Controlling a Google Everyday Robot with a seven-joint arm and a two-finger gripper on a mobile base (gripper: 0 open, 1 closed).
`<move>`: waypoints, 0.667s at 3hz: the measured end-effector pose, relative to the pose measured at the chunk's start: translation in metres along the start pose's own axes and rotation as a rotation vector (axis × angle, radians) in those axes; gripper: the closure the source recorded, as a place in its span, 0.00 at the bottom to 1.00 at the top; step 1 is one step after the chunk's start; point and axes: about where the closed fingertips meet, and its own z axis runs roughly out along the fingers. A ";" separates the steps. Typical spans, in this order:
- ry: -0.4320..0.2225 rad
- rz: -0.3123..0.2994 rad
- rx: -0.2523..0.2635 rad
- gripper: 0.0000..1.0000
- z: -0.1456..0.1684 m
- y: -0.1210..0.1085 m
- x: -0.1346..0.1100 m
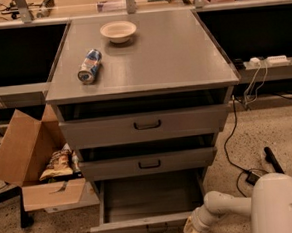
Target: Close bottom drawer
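The bottom drawer (143, 222) of the gray cabinet is pulled far out, its empty inside open to view, its narrow front panel near the lower edge of the camera view. My gripper (194, 229) is at the end of the white arm, down at the right end of that front panel, touching or very close to it. The two drawers above, top (146, 124) and middle (149, 163), each stand slightly out.
A can (90, 66) lies on its side and a bowl (118, 31) stands on the cabinet top (172, 56). An open cardboard box (34, 166) with snack bags stands on the floor at left. Cables (238, 147) run over the floor at right.
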 end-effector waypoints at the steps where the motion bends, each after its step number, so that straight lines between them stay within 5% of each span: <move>1: 0.000 0.000 0.000 0.27 0.000 0.000 0.000; 2: 0.000 0.000 0.000 0.03 0.000 0.000 0.000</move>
